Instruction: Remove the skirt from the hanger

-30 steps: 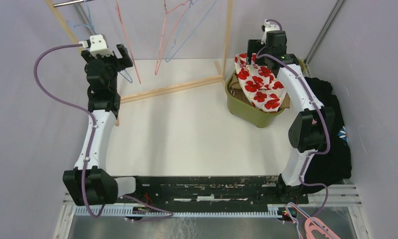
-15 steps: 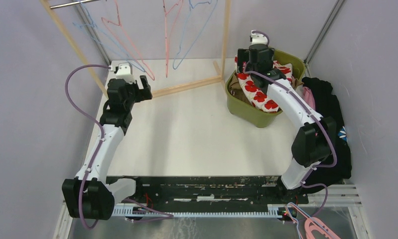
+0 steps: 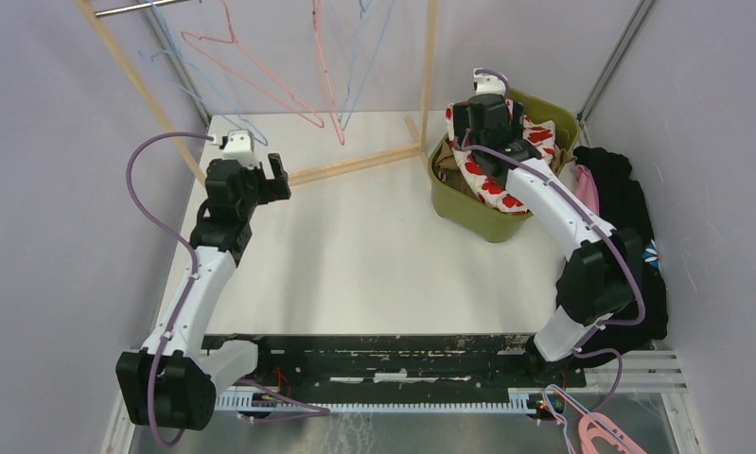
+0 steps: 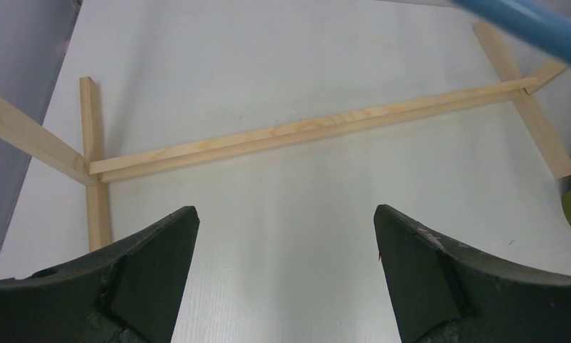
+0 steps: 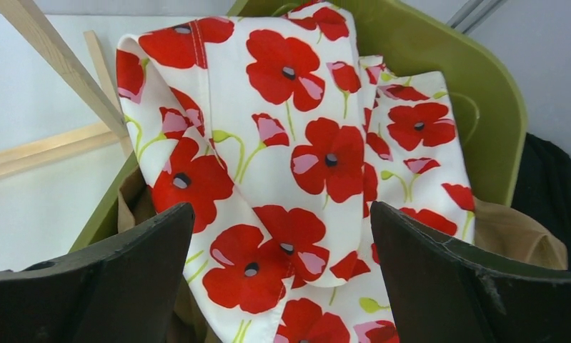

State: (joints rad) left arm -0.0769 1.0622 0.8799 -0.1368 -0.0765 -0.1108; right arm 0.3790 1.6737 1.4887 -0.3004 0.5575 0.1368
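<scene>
Seemingly we reach last step: skirt (image 5: 289, 164) lies loose in bin (image 5: 475, 93); left pincer (image 4: 284, 214), right pincer (image 5: 282, 211) gape wide, empty. Next: withdraw arms.

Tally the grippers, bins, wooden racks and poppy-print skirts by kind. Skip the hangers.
Grippers: 2 (left gripper, right gripper)
Green bin: 1
Wooden rack: 1
Poppy-print skirt: 1
Total: 5
</scene>
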